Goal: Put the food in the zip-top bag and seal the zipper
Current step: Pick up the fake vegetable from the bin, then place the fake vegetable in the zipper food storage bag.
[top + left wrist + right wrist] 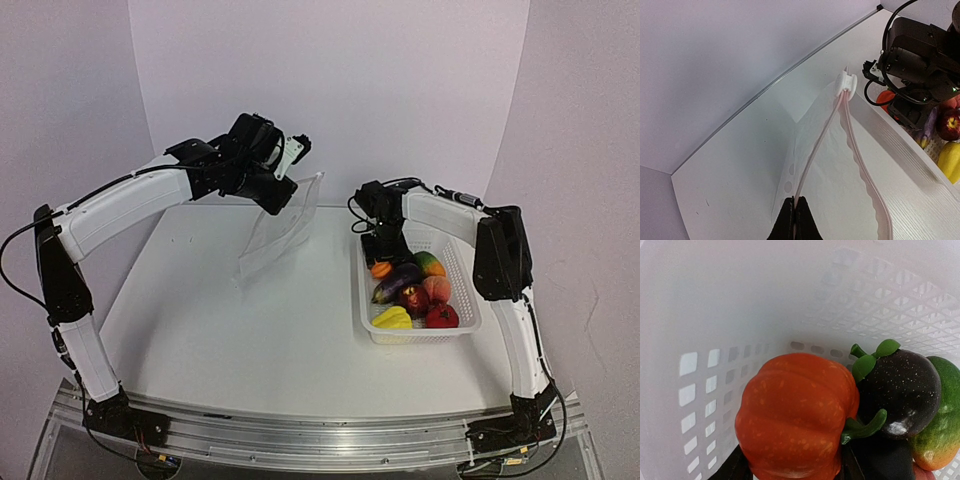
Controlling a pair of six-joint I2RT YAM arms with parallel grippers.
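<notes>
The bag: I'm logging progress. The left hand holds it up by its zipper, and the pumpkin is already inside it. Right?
No. The pumpkin is in the basket, not the bag; the right wrist view shows it. The left hand does hold the bag up by its zipper.

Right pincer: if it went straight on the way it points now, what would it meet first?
The orange pumpkin, lying in the white basket directly ahead of the right pincer, between its fingers. It looks very close, though depth is hard to judge.
</notes>
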